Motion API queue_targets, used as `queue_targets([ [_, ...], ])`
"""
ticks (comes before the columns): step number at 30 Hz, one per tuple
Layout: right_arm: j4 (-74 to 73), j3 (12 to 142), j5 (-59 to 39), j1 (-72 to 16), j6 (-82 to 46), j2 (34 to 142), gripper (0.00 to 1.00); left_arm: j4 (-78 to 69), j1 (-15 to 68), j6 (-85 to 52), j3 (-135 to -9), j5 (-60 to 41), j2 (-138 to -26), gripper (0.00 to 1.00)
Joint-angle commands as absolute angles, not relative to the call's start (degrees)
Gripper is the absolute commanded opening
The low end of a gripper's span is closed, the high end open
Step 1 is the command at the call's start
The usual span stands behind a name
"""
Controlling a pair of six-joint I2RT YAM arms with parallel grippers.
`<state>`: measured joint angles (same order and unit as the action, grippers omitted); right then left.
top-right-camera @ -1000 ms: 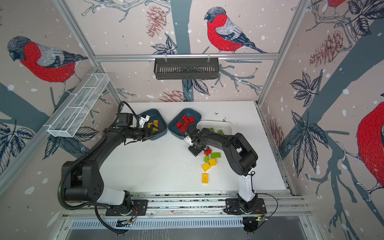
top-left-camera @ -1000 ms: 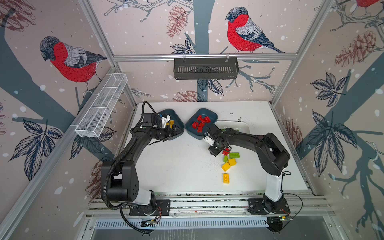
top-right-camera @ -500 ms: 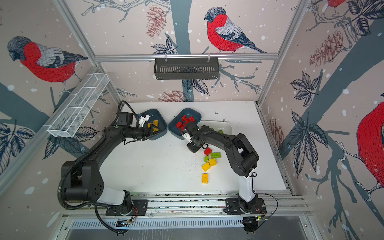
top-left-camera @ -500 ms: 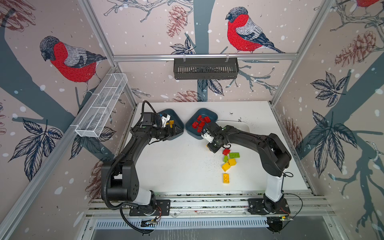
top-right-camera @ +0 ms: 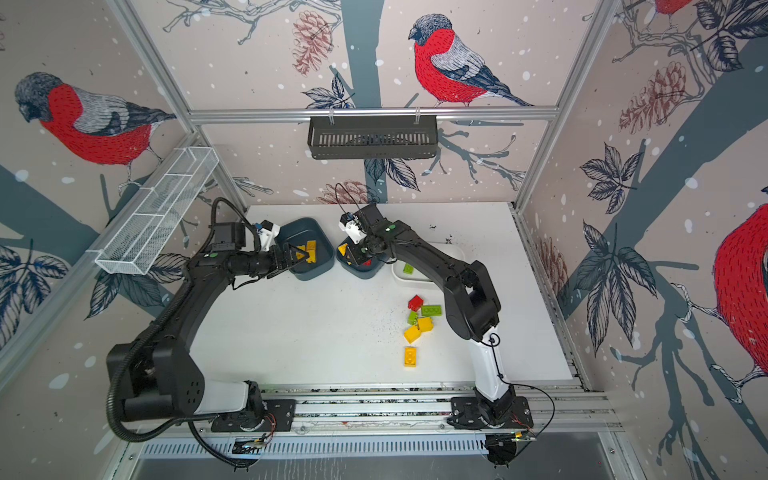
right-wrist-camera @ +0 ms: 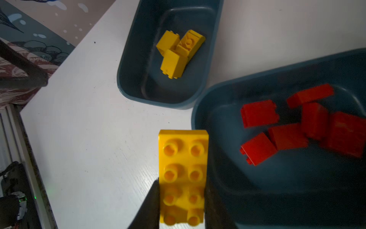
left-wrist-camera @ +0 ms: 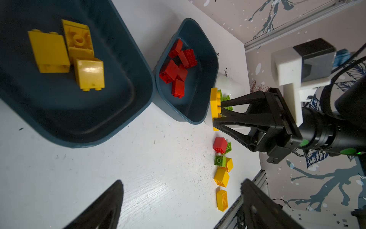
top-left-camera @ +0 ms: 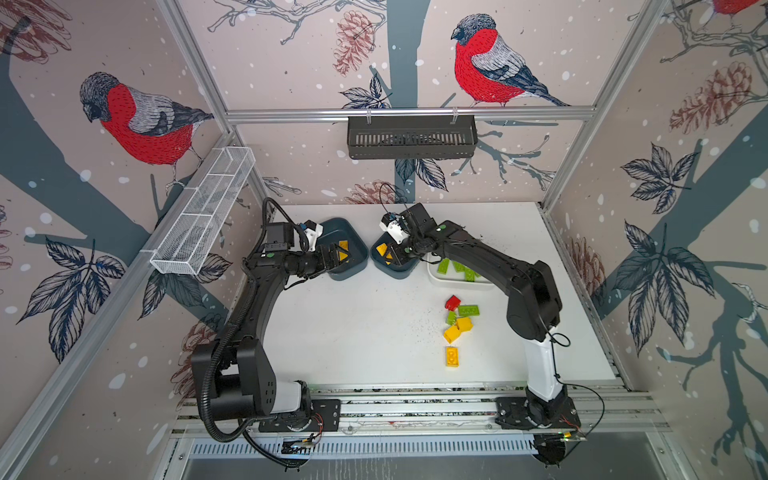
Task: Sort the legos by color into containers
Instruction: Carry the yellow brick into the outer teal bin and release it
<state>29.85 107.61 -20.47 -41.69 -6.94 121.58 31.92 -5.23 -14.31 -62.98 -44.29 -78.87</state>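
**Yellow brick held at the red tub**

The right gripper is clamped on a long yellow brick over the rim of the red-brick tub (centre of both top views). The left gripper hangs spread wide over the yellow-brick tub, just left. Six loose bricks lie lower right.

Teal tub holds 3 yellow bricks, second teal tub red bricks, white tub green bricks. 6 loose bricks lie clustered; right tool grips 1 oblong yellow brick.
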Motion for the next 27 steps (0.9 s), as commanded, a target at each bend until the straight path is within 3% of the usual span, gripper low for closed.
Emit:
queue_targets([
  [1,23.3,113.7,-25.6,-43.4,-13.2,126.6,0.21,33.4,-6.4,-13.5,-62.3,-42.6,-77.1,0.92],
  [10,18.3,127.9,-21.0,-45.8,-17.9,139.6,0.22,31.6,-8.3,-15.5,-58.3,-40.4,-74.3,0.92],
  [15,16.6,131.1,-16.9,-45.7,-16.6,143.8,0.29,31.7,-8.5,-15.5,-58.3,-40.9,-74.9,0.92],
  [20,16.8,131.7,-15.8,-45.3,-15.8,144.4,0.54,30.9,-8.5,-16.0,-57.9,-41.6,-75.2,0.92],
  [27,19.3,126.7,-16.2,-43.6,-15.1,137.1,0.64,29.2,-8.5,-17.0,-57.5,-43.6,-74.8,0.92],
])
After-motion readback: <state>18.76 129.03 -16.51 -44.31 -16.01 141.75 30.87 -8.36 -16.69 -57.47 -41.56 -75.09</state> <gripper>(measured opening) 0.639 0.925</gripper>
